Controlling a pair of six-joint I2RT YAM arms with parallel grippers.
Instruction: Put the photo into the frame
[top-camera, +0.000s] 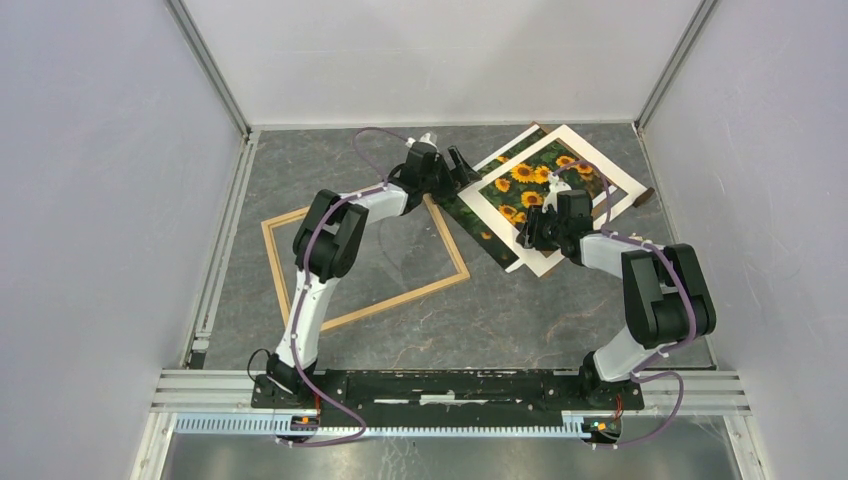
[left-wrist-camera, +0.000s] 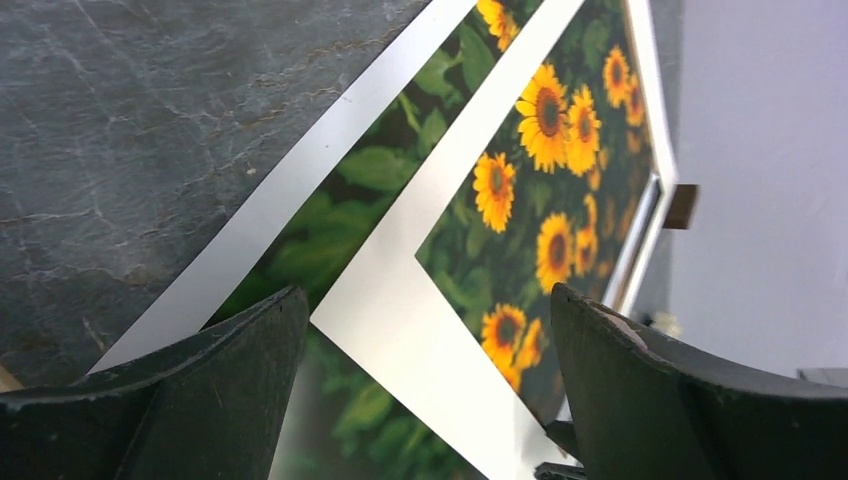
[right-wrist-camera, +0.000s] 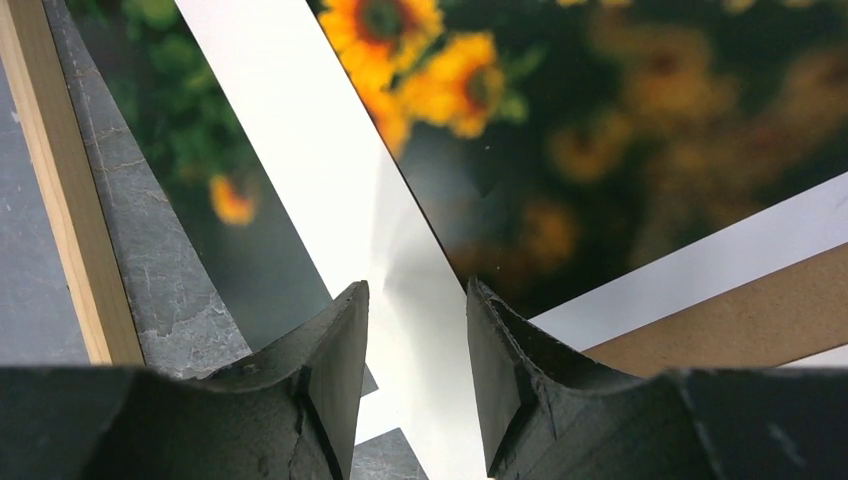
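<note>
Top external view shows the light wooden frame (top-camera: 400, 295) lying flat left of centre on the dark marbled table (top-camera: 500, 320), which shows through its opening. The sunflower photo (top-camera: 527, 186) lies askew at the far right, outside the frame and just beside its right side. A white mat (top-camera: 603, 166) is skewed over it, and a brown backing board (top-camera: 645, 197) peeks out beneath. The left gripper (top-camera: 462, 165) hovers at the photo's left corner, jaws spread wide and holding nothing. The right gripper (top-camera: 524, 236) sits over the mat's near edge with only a narrow gap between its jaws; I cannot tell if they touch the mat
</note>
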